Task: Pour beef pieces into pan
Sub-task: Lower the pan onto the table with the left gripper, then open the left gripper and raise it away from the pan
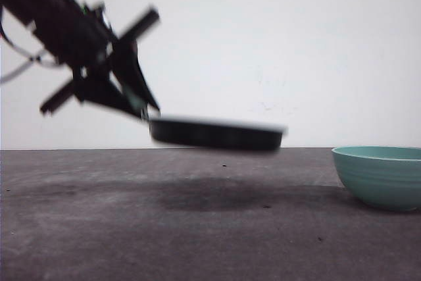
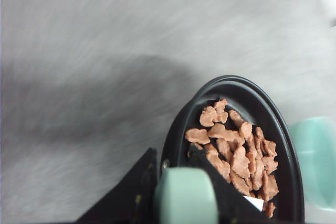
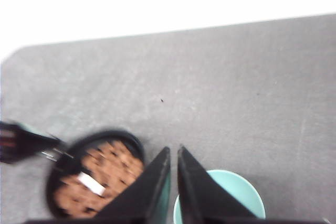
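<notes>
Front view: the left end effector (image 1: 135, 106) grips the pan (image 1: 217, 133) by its handle and holds it level in the air above the grey desk (image 1: 164, 228), over its own shadow. A teal bowl (image 1: 381, 176) stands on the desk well to the right.

Left wrist view: the beef (image 2: 233, 153) lies heaped inside the pan (image 2: 286, 145), with the mint handle (image 2: 186, 198) clamped between the fingers.

Right wrist view: the right end effector (image 3: 173, 182) hangs above the bowl (image 3: 231, 192), its fingers nearly together and holding nothing. The pan (image 3: 94, 174) with beef (image 3: 113, 169) and a small white tag (image 3: 92, 183) is held in the air to the left of the bowl.
</notes>
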### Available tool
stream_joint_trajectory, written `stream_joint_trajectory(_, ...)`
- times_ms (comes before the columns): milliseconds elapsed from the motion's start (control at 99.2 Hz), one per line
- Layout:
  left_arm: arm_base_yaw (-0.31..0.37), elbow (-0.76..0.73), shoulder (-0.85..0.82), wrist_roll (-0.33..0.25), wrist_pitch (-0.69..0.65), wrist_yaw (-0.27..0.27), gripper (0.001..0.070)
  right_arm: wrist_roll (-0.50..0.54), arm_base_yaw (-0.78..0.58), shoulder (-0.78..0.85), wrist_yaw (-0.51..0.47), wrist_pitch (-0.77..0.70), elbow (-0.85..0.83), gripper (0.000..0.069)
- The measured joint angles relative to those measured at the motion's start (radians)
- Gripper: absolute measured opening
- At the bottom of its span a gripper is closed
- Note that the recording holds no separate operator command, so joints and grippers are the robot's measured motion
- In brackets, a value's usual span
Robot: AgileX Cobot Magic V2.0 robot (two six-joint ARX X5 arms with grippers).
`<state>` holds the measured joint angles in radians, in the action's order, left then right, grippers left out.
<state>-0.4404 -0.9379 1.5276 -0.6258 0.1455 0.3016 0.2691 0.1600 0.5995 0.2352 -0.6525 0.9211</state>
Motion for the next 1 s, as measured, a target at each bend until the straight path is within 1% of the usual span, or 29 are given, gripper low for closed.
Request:
stream_joint_trajectory(151,0.000,0.000,0.116,-0.021,-0.035,0.005,0.0055,0.000,0.000,-0.054,0.000,-0.076,0.000,0.0010)
stream_joint_trajectory(222,0.002,0.000,0.143,-0.029,-0.077,0.015,0.0055,0.000,0.000,-0.064,0.000,-0.110,0.000,0.0010)
stream_joint_trajectory(323,0.001,-0.008,0.164,-0.045,-0.097,0.017,0.0056,0.000,0.000,-0.066,0.000,-0.146,0.000,0.0010)
stream_joint_trajectory(363,0.001,-0.009,0.170,-0.053,-0.098,0.017,0.0064,0.000,0.000,-0.066,0.000,-0.158,0.000,0.0010)
stream_joint_trajectory(393,0.001,-0.010,0.173,-0.058,-0.096,0.014,0.0086,0.000,0.000,-0.066,0.000,-0.160,0.000,0.0010)
stream_joint_trajectory(434,0.002,-0.010,0.176,-0.067,-0.084,0.012,0.0156,0.000,0.000,-0.065,0.000,-0.159,0.000,0.0010)
stream_joint_trajectory(585,0.002,-0.010,0.175,-0.081,-0.075,0.012,0.0600,0.000,0.000,-0.065,0.000,-0.155,0.000,0.0010)
stream_joint_trajectory(615,0.002,-0.010,0.171,-0.082,-0.073,0.012,0.0670,0.000,0.000,-0.065,0.000,-0.152,0.000,0.0010)
stream_joint_trajectory(635,0.003,-0.009,0.167,-0.083,-0.072,0.012,0.0698,0.000,0.000,-0.065,0.000,-0.149,0.000,0.0010)
stream_joint_trajectory(696,0.005,-0.009,0.138,-0.089,-0.066,0.006,0.0695,0.000,0.000,-0.065,0.000,-0.143,0.000,0.0010)
stream_joint_trajectory(756,0.006,-0.009,0.086,-0.093,-0.060,-0.021,0.0695,-0.003,0.000,-0.065,0.000,-0.137,0.000,0.0010)
stream_joint_trajectory(847,0.006,-0.009,-0.036,-0.089,-0.048,-0.097,0.0695,-0.008,0.000,-0.064,0.000,-0.115,0.000,0.0010)
stream_joint_trajectory(897,0.006,-0.009,-0.114,-0.073,-0.046,-0.142,0.0695,-0.012,0.000,-0.063,-0.001,-0.104,0.000,0.0010)
stream_joint_trajectory(958,0.006,-0.015,-0.206,-0.042,-0.032,-0.176,0.0695,-0.023,0.000,-0.063,-0.004,-0.088,0.000,0.0010)
stream_joint_trajectory(998,0.007,-0.031,-0.263,-0.015,0.000,-0.191,0.0693,-0.031,0.000,-0.063,-0.008,-0.077,0.000,0.0010)
